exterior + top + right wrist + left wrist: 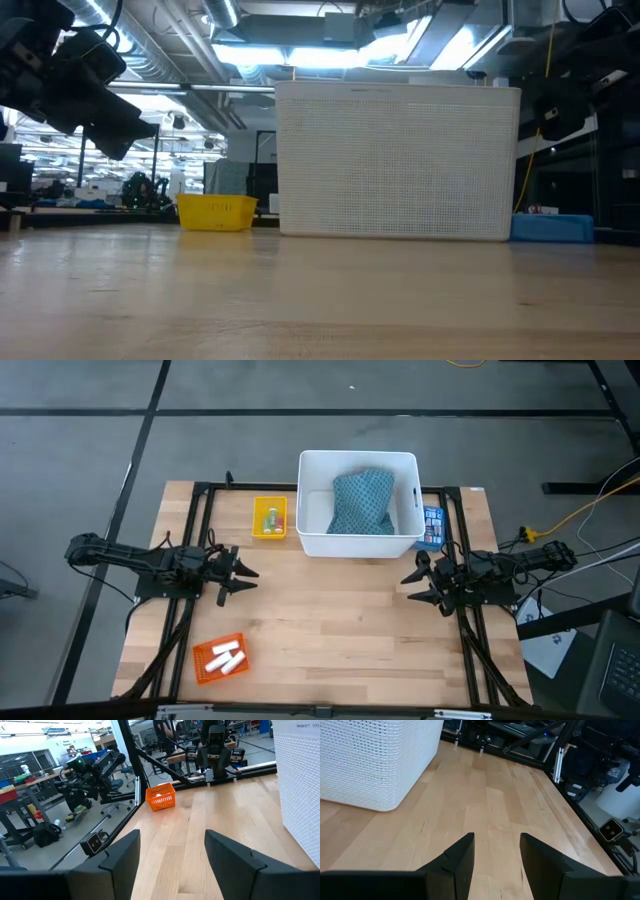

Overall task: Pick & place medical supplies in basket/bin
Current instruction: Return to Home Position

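Note:
The deep white bin [358, 503] stands at the table's far middle with the teal patterned pouch [360, 501] lying inside it. The yellow tray [269, 517], left of the bin, holds a tiny pale green piece [268, 517]; the pink-red piece I cannot make out. The orange tray [220, 658] at the near left holds white rolls [229, 658]. My left gripper [247, 573] hovers open over the left middle of the table. My right gripper [412, 587] hovers open at the right middle. Both hold nothing.
A blue printed box [433, 526] lies against the bin's right side. Bare wood spreads between the two grippers and toward the near edge. In the low view the bin [398, 162] fills the middle, with the yellow tray [216, 211] to its left.

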